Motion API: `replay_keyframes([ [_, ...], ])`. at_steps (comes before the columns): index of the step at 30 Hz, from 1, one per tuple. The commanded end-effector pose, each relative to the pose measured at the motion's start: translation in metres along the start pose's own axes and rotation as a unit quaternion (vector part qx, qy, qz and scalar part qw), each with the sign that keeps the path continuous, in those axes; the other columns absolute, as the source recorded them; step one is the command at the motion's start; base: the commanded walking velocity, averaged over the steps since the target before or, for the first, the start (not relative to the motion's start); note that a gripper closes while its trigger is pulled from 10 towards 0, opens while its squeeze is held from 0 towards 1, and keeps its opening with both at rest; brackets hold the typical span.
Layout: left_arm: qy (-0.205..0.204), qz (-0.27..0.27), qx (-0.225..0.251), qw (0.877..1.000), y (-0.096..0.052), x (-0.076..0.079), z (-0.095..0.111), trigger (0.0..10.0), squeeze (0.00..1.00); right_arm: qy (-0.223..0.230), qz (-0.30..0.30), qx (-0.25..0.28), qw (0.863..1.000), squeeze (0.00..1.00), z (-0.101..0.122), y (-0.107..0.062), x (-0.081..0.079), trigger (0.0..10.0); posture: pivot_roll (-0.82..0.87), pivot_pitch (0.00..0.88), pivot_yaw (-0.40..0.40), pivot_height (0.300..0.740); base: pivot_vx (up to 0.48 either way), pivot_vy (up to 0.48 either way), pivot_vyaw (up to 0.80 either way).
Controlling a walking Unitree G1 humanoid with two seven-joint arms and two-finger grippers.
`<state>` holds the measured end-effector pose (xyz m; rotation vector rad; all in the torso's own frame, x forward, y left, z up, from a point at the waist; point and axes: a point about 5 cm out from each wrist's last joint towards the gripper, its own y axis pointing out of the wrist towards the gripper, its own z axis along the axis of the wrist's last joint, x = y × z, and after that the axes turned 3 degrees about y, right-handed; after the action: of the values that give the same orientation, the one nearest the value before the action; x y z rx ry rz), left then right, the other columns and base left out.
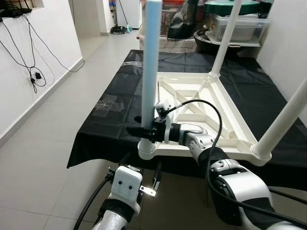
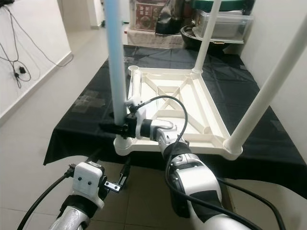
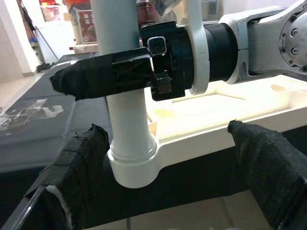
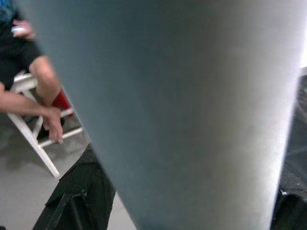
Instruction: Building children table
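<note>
A white children's table (image 1: 201,96) lies upside down on a black cloth. Its near-left leg (image 1: 151,57), pale blue-white, stands upright in the corner socket (image 3: 132,165). My right gripper (image 1: 144,130) is shut on this leg just above the socket, and the leg's surface (image 4: 182,110) is pressed up against the right wrist camera. My left gripper (image 3: 163,132) is open below and in front of that corner, one finger (image 3: 81,158) on each side of the socket, touching nothing. Two more legs stand upright, at the near right (image 1: 283,120) and the far right (image 1: 225,38).
The black cloth (image 1: 110,120) covers a low platform whose front edge is just ahead of me. A white wall with hanging cables (image 1: 29,67) runs along the left. Storage boxes (image 1: 235,24) stand at the far end. A seated person's arm (image 4: 43,96) is nearby.
</note>
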<state>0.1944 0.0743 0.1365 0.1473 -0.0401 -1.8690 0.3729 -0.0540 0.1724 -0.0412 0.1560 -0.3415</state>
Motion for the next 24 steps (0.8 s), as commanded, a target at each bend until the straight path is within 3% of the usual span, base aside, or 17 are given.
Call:
replay_keyframes([
  [1, -0.012, -0.004, -0.004, 1.000, -0.001, 0.004, -0.001, 10.0, 0.00, -0.016, 0.005, 0.000, 1.000, 0.00, 0.004, 0.008, -0.004, 0.0, 0.13, 0.043, -0.056, 0.740, 0.000, 0.000, 0.00],
  [5, -0.012, -0.004, -0.004, 1.000, -0.001, 0.004, -0.001, 10.0, 0.00, -0.020, -0.036, 0.024, 0.999, 0.00, 0.010, 0.010, 0.000, 0.0, 0.13, 0.043, -0.056, 0.740, 0.000, 0.000, 0.00],
  [6, -0.012, -0.004, -0.005, 1.000, -0.001, 0.005, -0.001, 10.0, 0.00, -0.013, -0.091, 0.035, 0.995, 0.00, 0.012, 0.009, 0.006, 0.0, 0.13, 0.043, -0.056, 0.740, 0.000, 0.000, 0.00],
  [7, -0.012, -0.004, -0.005, 1.000, -0.001, 0.005, -0.001, 10.0, 0.00, -0.013, -0.091, 0.035, 0.995, 0.00, 0.012, 0.009, 0.006, 0.0, 0.13, 0.043, -0.056, 0.740, 0.000, 0.000, 0.00],
  [8, -0.012, -0.004, -0.005, 1.000, -0.001, 0.005, -0.001, 10.0, 0.00, -0.017, -0.163, 0.039, 0.986, 0.00, 0.012, 0.004, 0.014, 0.0, 0.13, 0.043, -0.056, 0.740, 0.000, 0.000, 0.00],
  [10, -0.012, -0.004, -0.005, 1.000, -0.001, 0.005, -0.001, 10.0, 0.00, -0.017, -0.163, 0.039, 0.986, 0.00, 0.012, 0.004, 0.014, 0.0, 0.13, 0.043, -0.056, 0.740, 0.000, 0.000, 0.00],
  [11, -0.013, -0.004, -0.005, 1.000, -0.001, 0.005, -0.002, 10.0, 0.00, -0.018, -0.221, 0.049, 0.974, 0.00, 0.012, -0.001, 0.020, 0.0, 0.13, 0.043, -0.056, 0.740, 0.000, 0.000, 0.00],
  [13, -0.013, -0.004, -0.005, 1.000, -0.001, 0.005, -0.002, 10.0, 0.00, -0.018, -0.221, 0.049, 0.974, 0.00, 0.012, -0.001, 0.020, 0.0, 0.13, 0.043, -0.056, 0.740, 0.000, 0.000, 0.00],
  [14, -0.013, -0.005, -0.006, 1.000, -0.001, 0.004, -0.002, 10.0, 0.00, -0.012, -0.301, 0.059, 0.952, 0.00, 0.010, -0.010, 0.029, 0.0, 0.13, 0.041, -0.049, 0.740, 0.000, 0.000, 0.00],
  [15, -0.013, -0.005, -0.006, 1.000, -0.001, 0.004, -0.002, 10.0, 0.00, -0.012, -0.301, 0.059, 0.952, 0.00, 0.010, -0.010, 0.029, 0.0, 0.13, 0.041, -0.049, 0.740, 0.000, 0.000, 0.00],
  [16, -0.013, -0.006, -0.006, 1.000, -0.001, 0.004, -0.002, 10.0, 0.00, -0.004, -0.384, 0.065, 0.921, 0.00, 0.007, -0.023, 0.038, 0.0, 0.13, 0.041, -0.049, 0.740, 0.000, 0.000, 0.00],
  [17, -0.013, -0.006, -0.006, 1.000, -0.001, 0.004, -0.002, 10.0, 0.00, -0.004, -0.384, 0.065, 0.921, 0.00, 0.007, -0.023, 0.038, 0.0, 0.13, 0.041, -0.049, 0.740, 0.000, 0.000, 0.00],
  [18, -0.012, -0.006, -0.007, 1.000, -0.001, 0.004, -0.003, 10.0, 0.00, 0.006, -0.475, 0.067, 0.877, 0.00, 0.003, -0.040, 0.048, 0.0, 0.12, 0.035, -0.045, 0.740, 0.000, 0.000, 0.00],
  [20, -0.012, -0.006, -0.007, 1.000, -0.001, 0.004, -0.003, 10.0, 0.00, 0.006, -0.475, 0.067, 0.877, 0.00, 0.003, -0.040, 0.048, 0.0, 0.12, 0.035, -0.045, 0.740, 0.000, 0.000, 0.00],
  [21, -0.011, -0.006, -0.008, 1.000, -0.001, 0.004, -0.003, 10.0, 0.00, 0.021, -0.554, 0.073, 0.829, 0.00, -0.001, -0.058, 0.055, 0.0, 0.12, 0.033, -0.044, 0.740, 0.000, 0.000, 0.00],
  [23, -0.010, -0.008, -0.008, 1.000, 0.000, 0.004, -0.003, 10.0, 0.00, 0.075, -0.689, 0.091, 0.715, 0.00, -0.012, -0.094, 0.064, 0.0, 0.12, 0.033, -0.044, 0.740, 0.000, 0.000, 0.00],
  [24, -0.010, -0.008, -0.008, 1.000, 0.000, 0.004, -0.003, 10.0, 0.00, 0.075, -0.689, 0.091, 0.715, 0.00, -0.012, -0.094, 0.064, 0.0, 0.12, 0.033, -0.044, 0.740, 0.000, 0.000, 0.00],
])
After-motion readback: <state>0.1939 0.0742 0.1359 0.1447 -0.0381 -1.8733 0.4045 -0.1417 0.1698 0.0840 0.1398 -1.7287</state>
